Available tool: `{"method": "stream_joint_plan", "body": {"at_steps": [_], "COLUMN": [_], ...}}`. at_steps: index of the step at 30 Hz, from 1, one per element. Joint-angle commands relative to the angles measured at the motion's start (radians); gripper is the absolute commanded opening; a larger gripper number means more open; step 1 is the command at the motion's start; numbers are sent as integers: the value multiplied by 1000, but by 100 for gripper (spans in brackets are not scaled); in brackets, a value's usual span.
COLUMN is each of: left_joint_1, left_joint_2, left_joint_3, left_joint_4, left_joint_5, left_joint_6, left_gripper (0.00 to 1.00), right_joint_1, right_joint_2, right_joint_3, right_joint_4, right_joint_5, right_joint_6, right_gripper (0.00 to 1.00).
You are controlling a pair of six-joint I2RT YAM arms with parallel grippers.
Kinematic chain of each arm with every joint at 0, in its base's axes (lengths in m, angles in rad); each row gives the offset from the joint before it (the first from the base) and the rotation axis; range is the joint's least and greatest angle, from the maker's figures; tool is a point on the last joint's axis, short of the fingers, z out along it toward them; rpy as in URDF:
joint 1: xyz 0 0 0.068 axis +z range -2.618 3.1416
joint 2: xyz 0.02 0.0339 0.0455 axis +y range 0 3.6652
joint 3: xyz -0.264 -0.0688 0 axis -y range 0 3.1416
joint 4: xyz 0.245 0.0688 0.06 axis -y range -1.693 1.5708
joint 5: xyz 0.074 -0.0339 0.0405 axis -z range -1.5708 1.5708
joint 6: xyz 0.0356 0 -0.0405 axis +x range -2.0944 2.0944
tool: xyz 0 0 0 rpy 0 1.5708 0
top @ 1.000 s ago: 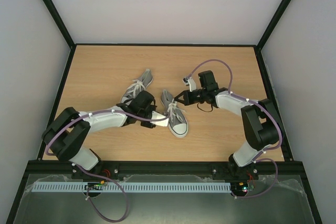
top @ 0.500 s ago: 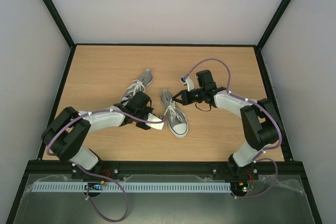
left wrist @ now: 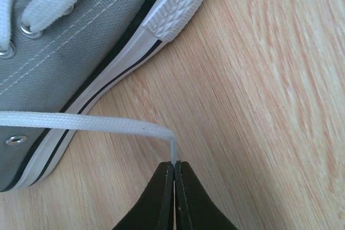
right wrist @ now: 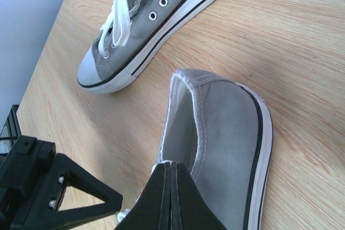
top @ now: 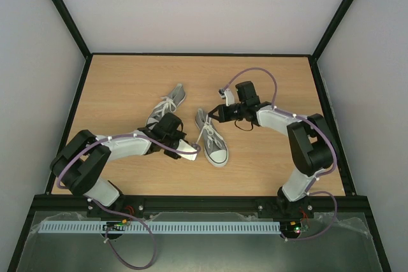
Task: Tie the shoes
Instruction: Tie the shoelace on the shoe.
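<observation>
Grey shoe [top: 213, 141], heel at right fingers [right wrist: 160, 195] pressed together, toe beside left fingers [left wrist: 160, 200] pinching lace [left wrist: 81, 123] tip, pinch clear from left wrist only

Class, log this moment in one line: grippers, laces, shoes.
left gripper: shut on white lace end | right gripper: shut at near sneaker heel | far sneaker: not held

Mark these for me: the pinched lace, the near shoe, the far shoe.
pinched lace [left wrist: 86, 123]: left wrist view, middle of the white strand.
near shoe [top: 218, 155]: top external view, white toe cap.
far shoe [right wrist: 135, 39]: right wrist view, grey side canvas.
</observation>
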Motion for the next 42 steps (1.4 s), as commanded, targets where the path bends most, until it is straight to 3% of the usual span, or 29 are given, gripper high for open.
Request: {"method": "stream_joint_plan", "body": {"at_steps": [1,2,3,5,7,12,20,24,28,42], "left_joint_1": [6,6,6,6,6,-25,-72,-84,-91,-110], "left_joint_2": [-2,-1,-3,-18,-47,-105,-1,45,88,150], "left_joint_3": [-9,-9,-6,9,51,174,130,167,214,245], "left_joint_4": [27,30,27,-6,-59,-108,121,140,130,144], "left_joint_5": [24,23,24,43,85,171,99,101,75,24], "left_joint_6": [28,30,35,51,42,-41,116,161,99,115], "left_gripper": [3,3,9,39,48,49,59,61,52,41], "right_joint_1": [1,3,7,19,25,34,38,37,38,38], "right_joint_2": [39,43,44,40,37,33,40,34,38,34], "right_joint_3": [40,41,40,34,23,13,20,14,13,12], "right_joint_4": [25,28,27,21,18,21,8,0,0,-8], "right_joint_5": [-11,-21,-25,-26,-28,-31,-29,-27,-28,-34], "right_joint_6": [49,53,54,49,50,51,46,34,31,23], "right_gripper": [1,1,1,1,1,1,1,1,1,1]}}
